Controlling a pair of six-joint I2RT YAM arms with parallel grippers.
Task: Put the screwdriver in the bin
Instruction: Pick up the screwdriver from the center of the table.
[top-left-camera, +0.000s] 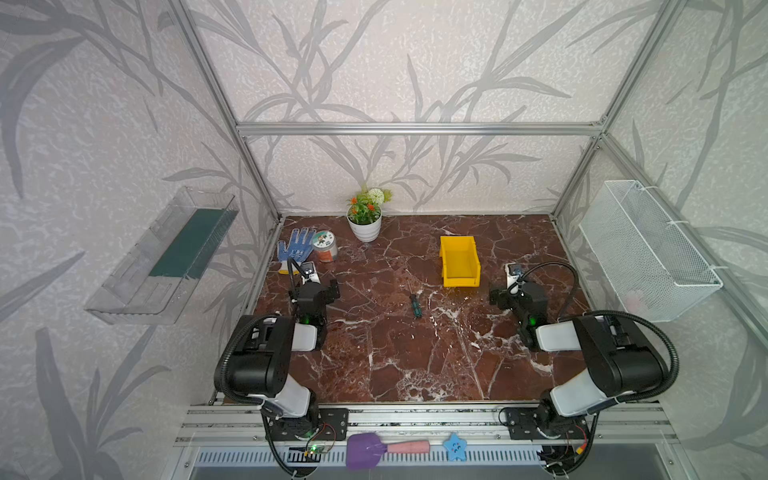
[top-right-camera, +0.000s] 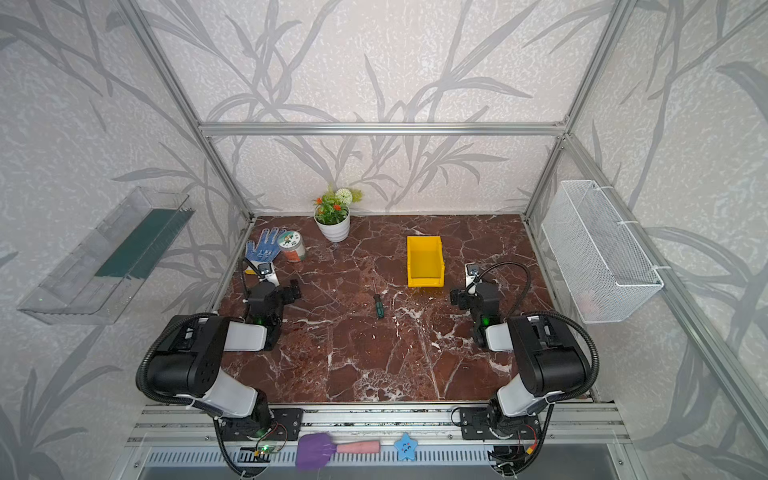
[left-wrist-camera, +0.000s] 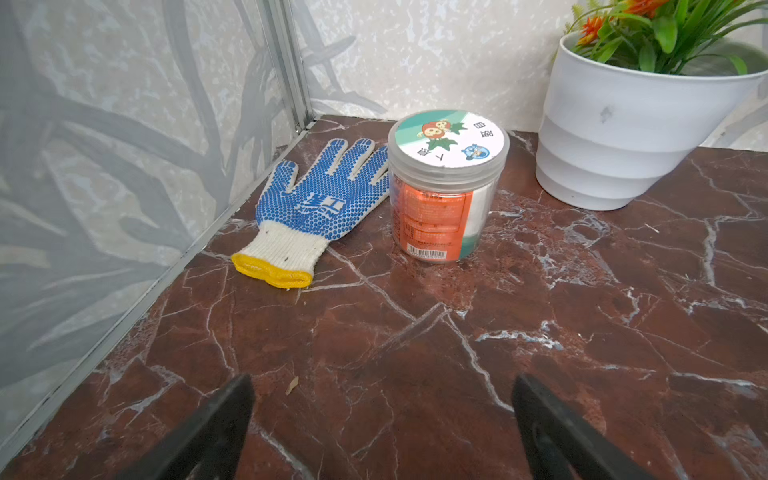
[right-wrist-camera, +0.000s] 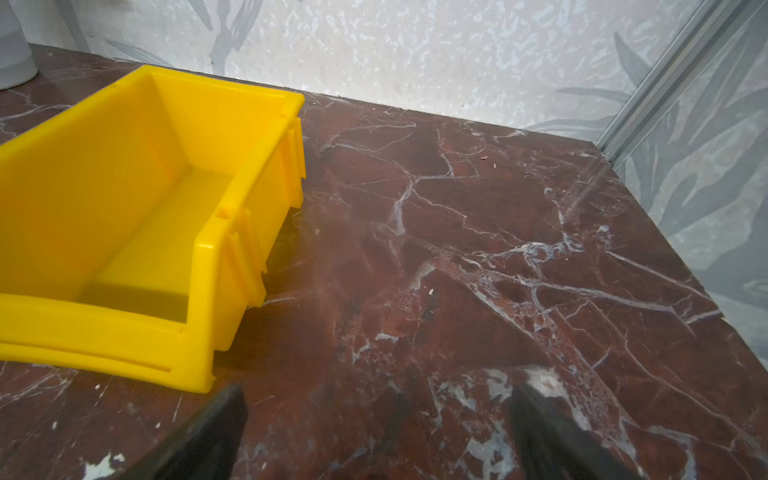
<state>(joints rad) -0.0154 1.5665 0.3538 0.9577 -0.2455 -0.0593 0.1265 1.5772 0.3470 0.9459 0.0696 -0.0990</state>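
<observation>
The screwdriver (top-left-camera: 414, 305) (top-right-camera: 378, 304), teal-green and black with a thin dark shaft, lies flat on the marble table, midway between the two arms and just nearer than the bin. The yellow bin (top-left-camera: 459, 282) (top-right-camera: 424, 281) (right-wrist-camera: 257, 199) stands open-topped and empty at the back right. My left gripper (left-wrist-camera: 382, 382) (top-left-camera: 321, 291) is open over bare marble, well to the left of the screwdriver. My right gripper (right-wrist-camera: 376, 392) (top-left-camera: 508, 294) is open too, just right of the bin's front corner, holding nothing. Neither wrist view shows the screwdriver.
A blue dotted glove (left-wrist-camera: 316, 199), a lidded jar (left-wrist-camera: 444, 187) and a white flower pot (left-wrist-camera: 623, 137) stand at the back left. A wire basket (top-left-camera: 648, 249) hangs on the right wall, a clear tray (top-left-camera: 166, 257) on the left. A purple spatula (top-left-camera: 374, 449) and blue star (top-left-camera: 455, 446) lie on the front rail.
</observation>
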